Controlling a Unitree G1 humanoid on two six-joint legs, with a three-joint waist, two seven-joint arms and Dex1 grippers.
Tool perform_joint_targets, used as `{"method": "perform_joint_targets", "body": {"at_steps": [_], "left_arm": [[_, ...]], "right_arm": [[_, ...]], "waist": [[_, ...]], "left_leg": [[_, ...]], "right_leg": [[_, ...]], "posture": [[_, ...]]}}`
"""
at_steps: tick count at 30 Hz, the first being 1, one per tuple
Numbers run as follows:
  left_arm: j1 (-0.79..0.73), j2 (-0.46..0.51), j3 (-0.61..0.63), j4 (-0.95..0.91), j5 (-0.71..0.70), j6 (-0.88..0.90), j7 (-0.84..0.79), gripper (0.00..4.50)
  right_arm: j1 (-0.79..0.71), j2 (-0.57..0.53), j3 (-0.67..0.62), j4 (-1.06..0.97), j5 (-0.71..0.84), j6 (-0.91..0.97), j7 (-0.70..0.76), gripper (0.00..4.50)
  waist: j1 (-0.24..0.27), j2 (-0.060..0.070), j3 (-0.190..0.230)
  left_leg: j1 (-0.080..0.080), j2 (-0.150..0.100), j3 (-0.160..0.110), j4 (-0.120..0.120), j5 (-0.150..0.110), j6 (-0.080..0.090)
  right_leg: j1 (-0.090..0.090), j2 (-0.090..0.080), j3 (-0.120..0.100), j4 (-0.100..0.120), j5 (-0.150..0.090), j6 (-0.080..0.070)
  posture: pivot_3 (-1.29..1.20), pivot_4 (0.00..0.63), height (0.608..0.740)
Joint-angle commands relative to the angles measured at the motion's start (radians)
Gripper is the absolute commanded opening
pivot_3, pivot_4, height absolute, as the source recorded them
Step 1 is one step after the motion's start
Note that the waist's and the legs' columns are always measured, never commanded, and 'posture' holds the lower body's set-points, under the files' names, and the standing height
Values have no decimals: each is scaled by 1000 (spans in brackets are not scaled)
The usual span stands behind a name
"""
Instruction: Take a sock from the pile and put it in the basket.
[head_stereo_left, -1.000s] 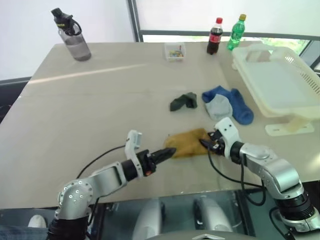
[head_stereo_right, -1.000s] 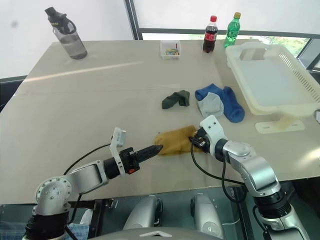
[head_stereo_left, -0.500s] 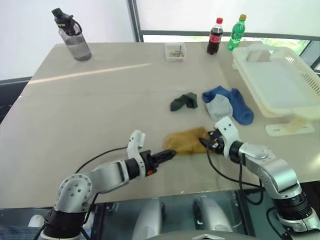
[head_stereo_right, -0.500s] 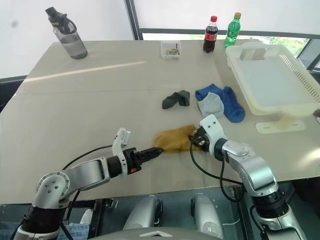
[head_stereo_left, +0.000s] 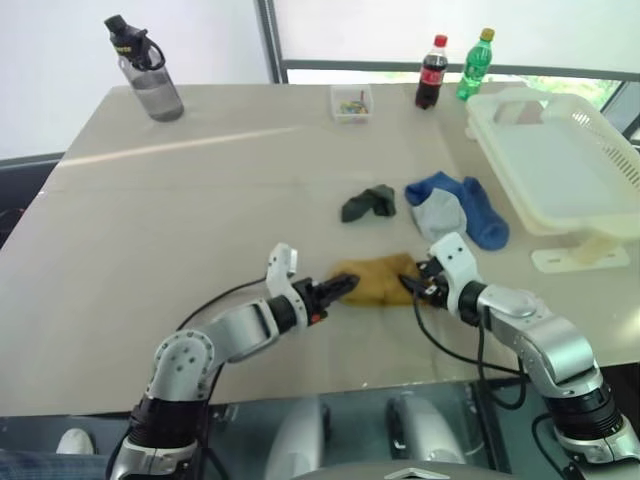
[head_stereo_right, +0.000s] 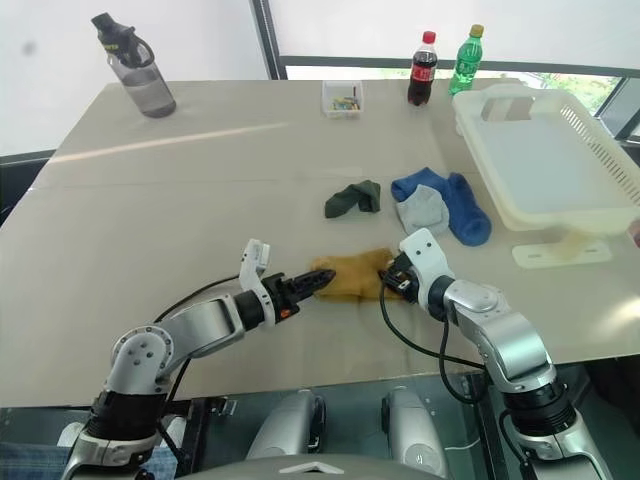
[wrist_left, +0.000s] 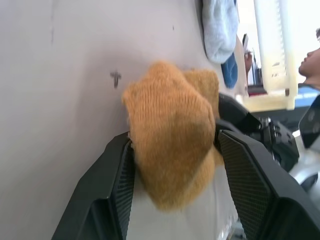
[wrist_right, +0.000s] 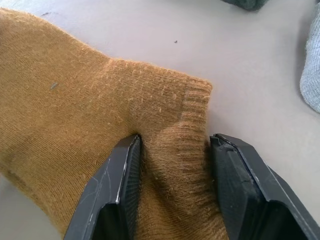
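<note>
- Left eye view: mustard sock lies flat on the table, near the front edge, w/ a gripper at each end.
- Left gripper at the sock's toe end; left wrist view shows fingers apart w/ the bunched toe between them, pads touching the knit on both sides – hold on the sock.
- Right gripper at the cuff end; right wrist view shows its fingers partly open, straddling a fold of sock by the ribbed cuff, pads against the fabric.
- Rest of the pile just behind: dark green sock, blue sock, light grey sock lying on the blue one. Apart from the mustard sock.
- Basket at the right edge of table, well apart from the sock; its near corner sits on a small cream stand.
- Open room: wide bare tabletop left + middle; narrow strip between sock and front edge.
- Far edge: grey water bottle, small clear box, red-label cola bottle, green bottle. Labels too small to read.
</note>
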Motion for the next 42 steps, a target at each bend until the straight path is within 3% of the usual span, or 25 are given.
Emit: {"method": "perform_joint_targets", "body": {"at_steps": [1, 16, 26, 30, 35, 40, 42], "left_arm": [[-37, -44, 30, -10, 75, -52, -98, 2705], [-68, -123, 26, -9, 118, 1, -290, 2705], [-130, -174, 2, 64, 209, 37, -353, 2705], [-157, -186, -25, 95, 261, 72, -393, 2705], [-196, -202, -50, 134, 331, 110, -438, 2705], [-220, -212, -63, 148, 388, 138, -489, 2756], [-226, -220, -64, 152, 402, 148, -509, 2756]], "right_arm": [[4, 3, -2, 10, -20, 17, -18, 2239], [17, -4, -23, -30, -15, 37, -20, 2239], [25, 11, -221, -245, 146, 222, -17, 2239], [16, 32, -404, -263, 249, 307, -26, 2239], [37, 71, -513, -279, 341, 396, -48, 2239], [34, 129, -589, -286, 433, 466, -78, 4350], [34, 131, -600, -289, 455, 484, -91, 4438]], "waist": [[0, 0, 0], [-1, 0, 0], [1, 1, 2], [3, 2, 3], [1, 2, 3], [-1, 3, 4], [-1, 4, 4]], "left_leg": [[0, 0, 0, 0, 0, 0], [-1, 0, -1, -1, 0, 0], [-5, -1, -2, -3, 0, 0], [-5, -1, -2, -3, 0, 0], [-6, -1, -2, -3, 0, 0], [-5, -1, -2, -4, 0, 0], [-5, -1, -2, -4, 0, 0]], "right_leg": [[0, 0, 0, 0, 0, 0], [0, 0, 0, -2, 0, 1], [-3, 0, -1, -3, 0, 0], [-3, 0, -2, -4, 0, 0], [-3, 0, -1, -4, 0, 0], [-3, 0, -1, -4, 0, 0], [-3, 0, -1, -4, 0, 0]], "posture": [[0, 150, 740], [0, 150, 740], [0, 150, 740], [0, 150, 740], [0, 150, 740], [0, 150, 740], [0, 150, 740]]}}
